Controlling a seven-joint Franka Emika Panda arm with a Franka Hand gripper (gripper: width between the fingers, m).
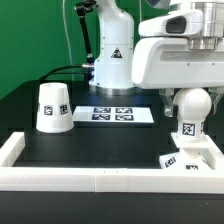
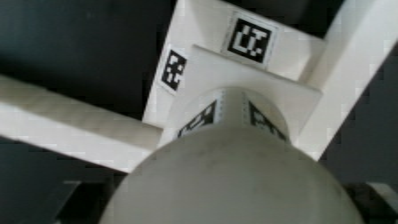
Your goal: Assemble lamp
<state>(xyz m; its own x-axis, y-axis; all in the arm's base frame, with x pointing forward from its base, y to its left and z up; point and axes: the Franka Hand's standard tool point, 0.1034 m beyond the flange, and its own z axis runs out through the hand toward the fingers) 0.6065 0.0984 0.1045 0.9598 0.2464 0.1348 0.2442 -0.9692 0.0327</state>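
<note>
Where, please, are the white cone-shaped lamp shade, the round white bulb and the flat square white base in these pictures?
White cone-shaped plastic lamp shade (image 1: pixel 52 107): exterior view, middle of its side wall.
Round white plastic bulb (image 1: pixel 193 104): exterior view, its rounded globe.
Flat square white base (image 1: pixel 190 157): exterior view, its top face.

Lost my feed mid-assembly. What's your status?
Gripper shut on bulb, jaws closed around it, held over base in tray corner. Shade upright, apart, at exterior view's left. Nothing in the way.
</note>
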